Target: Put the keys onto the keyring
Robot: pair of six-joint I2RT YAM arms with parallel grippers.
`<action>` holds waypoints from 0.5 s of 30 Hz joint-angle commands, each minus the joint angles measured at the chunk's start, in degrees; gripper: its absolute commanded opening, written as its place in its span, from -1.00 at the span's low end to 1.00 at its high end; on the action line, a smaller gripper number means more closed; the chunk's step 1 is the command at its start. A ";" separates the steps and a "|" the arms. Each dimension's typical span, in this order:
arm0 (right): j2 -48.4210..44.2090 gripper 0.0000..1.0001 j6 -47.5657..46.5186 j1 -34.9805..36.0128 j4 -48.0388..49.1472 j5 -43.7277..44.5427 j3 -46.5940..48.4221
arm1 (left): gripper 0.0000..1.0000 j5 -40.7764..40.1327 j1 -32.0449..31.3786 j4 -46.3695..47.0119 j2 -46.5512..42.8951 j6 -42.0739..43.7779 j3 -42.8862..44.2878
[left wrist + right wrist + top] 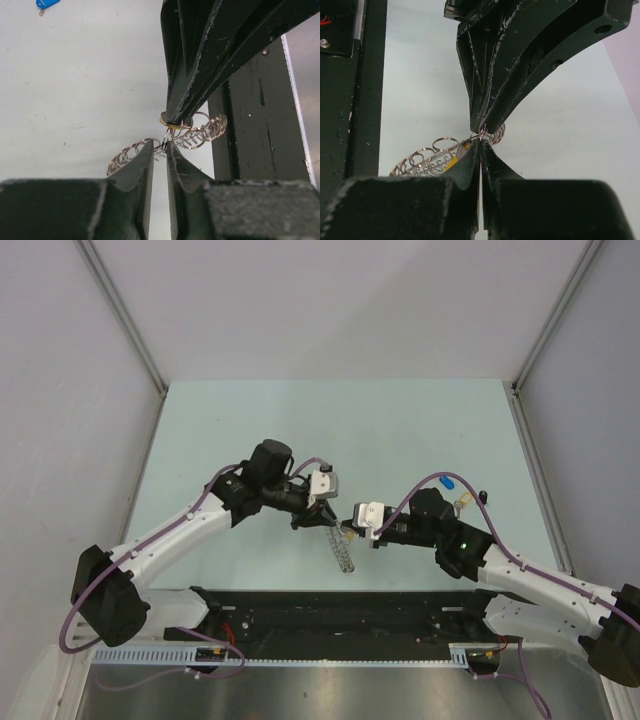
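Clamping keyring (342,552), yellow key (347,533), jaws meeting

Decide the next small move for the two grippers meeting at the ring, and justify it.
Probably the right gripper should nudge its yellow key along the keyring wire while the left gripper holds steady: both tips pinch at the coil, and threading looks unfinished.

- One keyring (343,554), silvery and coil-like.
- Four keys: a blue key (449,482), a yellowish key (463,504) and a black key beside it, and a yellow key (347,535) at the ring.
- Two hands: left hand (321,520), right hand (349,529).
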 commanded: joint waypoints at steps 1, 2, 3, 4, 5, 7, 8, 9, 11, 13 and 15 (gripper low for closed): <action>-1.27 -1.00 -0.91 0.40 2.18 -0.55 2.42 | -0.66 3.51 -0.53 -1.75 0.50 0.65 2.51; -1.36 -1.00 -0.91 0.31 2.27 -0.55 2.33 | -0.78 3.33 -0.53 -1.75 0.59 0.56 2.60; -1.44 -1.00 -0.91 0.40 2.10 -0.46 2.42 | -0.87 3.33 -0.61 -1.75 0.68 0.56 2.68; -1.53 -1.00 -0.91 0.40 2.01 -0.20 2.42 | -0.97 3.25 -0.61 -1.75 0.59 0.30 2.68; -1.45 -1.00 -0.82 0.31 2.01 -0.11 2.42 | -0.99 3.33 -0.61 -1.49 0.42 0.21 2.68; -1.62 -1.00 -0.91 0.40 1.83 0.76 2.42 | -0.99 3.16 -0.61 -0.53 -0.28 -1.27 2.34; -1.62 -1.00 -0.91 0.40 1.74 1.29 2.33 | -0.99 2.72 -0.61 0.70 -0.90 -2.33 2.07; -1.79 -1.00 -0.82 0.40 1.39 1.99 2.33 | -0.99 1.67 -0.44 3.32 -1.60 -3.47 1.11; -2.06 -1.00 -0.82 0.31 1.13 4.10 2.33 | -0.99 0.35 0.00 6.76 -3.96 -6.98 -0.03; -2.23 -1.00 -0.82 0.40 0.86 5.68 2.24 | -0.99 -2.20 0.70 12.47 -5.64 -11.19 -1.97; -2.15 -1.00 -0.73 0.40 1.04 6.04 2.24 | -0.99 -4.30 1.14 16.68 -7.58 -13.58 -3.55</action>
